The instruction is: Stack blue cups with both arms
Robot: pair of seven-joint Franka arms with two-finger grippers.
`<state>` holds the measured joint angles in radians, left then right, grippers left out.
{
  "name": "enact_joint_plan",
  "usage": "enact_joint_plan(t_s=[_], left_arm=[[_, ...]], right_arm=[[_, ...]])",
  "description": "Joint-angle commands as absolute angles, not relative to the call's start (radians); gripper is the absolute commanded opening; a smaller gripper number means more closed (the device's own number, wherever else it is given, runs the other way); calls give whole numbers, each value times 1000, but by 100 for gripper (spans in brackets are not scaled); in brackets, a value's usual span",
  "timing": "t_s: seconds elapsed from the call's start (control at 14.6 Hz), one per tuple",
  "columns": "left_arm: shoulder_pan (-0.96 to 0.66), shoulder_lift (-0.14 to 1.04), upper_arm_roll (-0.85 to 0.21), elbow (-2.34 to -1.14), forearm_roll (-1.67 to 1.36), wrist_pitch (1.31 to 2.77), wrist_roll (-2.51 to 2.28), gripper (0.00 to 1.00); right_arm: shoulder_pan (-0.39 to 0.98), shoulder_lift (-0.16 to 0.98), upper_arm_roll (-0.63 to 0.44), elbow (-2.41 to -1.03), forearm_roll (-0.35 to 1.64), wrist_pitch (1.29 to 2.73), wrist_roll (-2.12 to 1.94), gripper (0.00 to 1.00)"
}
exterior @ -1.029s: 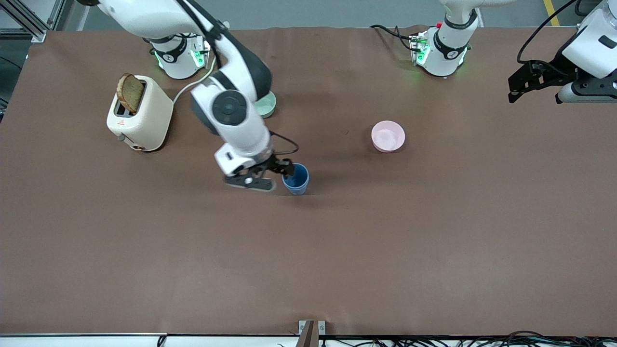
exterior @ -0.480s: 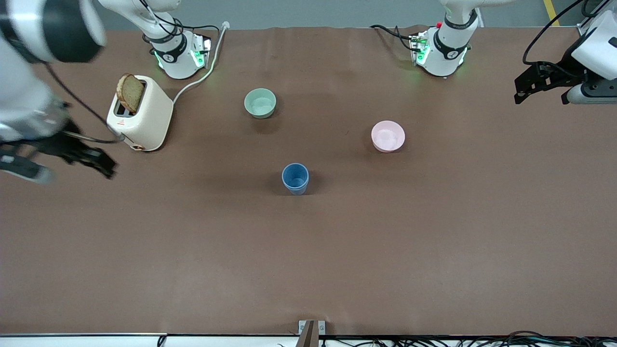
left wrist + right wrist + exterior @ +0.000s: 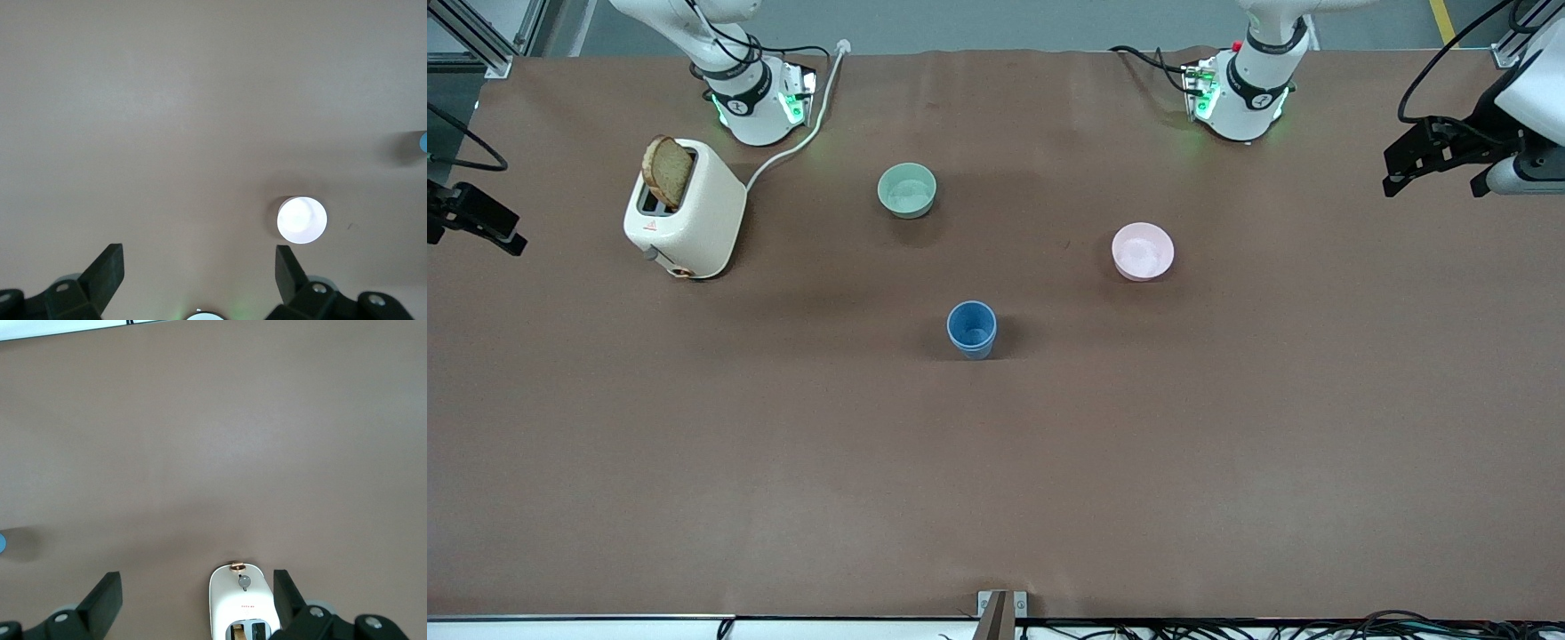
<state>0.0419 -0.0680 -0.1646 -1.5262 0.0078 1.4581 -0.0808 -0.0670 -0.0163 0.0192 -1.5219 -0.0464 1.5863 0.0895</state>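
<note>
The blue cups (image 3: 971, 330) stand upright near the table's middle, one nested in the other, with a double rim showing. Neither gripper touches them. My right gripper (image 3: 496, 229) is open and empty, up in the air over the table edge at the right arm's end, past the toaster. In the right wrist view (image 3: 197, 595) its jaws stand wide apart, and a sliver of the cups (image 3: 2, 543) shows at the edge. My left gripper (image 3: 1405, 169) is open and empty over the left arm's end; its jaws also stand wide apart in the left wrist view (image 3: 199, 268).
A cream toaster (image 3: 687, 213) with a slice of bread stands near the right arm's base and shows in the right wrist view (image 3: 244, 607). A pale green bowl (image 3: 907, 190) and a pink bowl (image 3: 1143, 252) sit farther from the front camera than the cups.
My right arm has let go of the upper cup and swung away from the stack to the table's end past the toaster. My left gripper has drifted slightly outward.
</note>
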Motion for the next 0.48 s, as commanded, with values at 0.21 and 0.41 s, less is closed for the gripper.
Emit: enact_joint_plan(t_s=[0.21, 0.41], left_arm=[[45, -58, -167, -1497, 9, 1431, -69, 100], [44, -55, -170, -1500, 9, 1428, -71, 100]], right_arm=[[-72, -9, 29, -1496, -38, 1568, 67, 100], [-72, -9, 29, -1490, -38, 1537, 66, 100]])
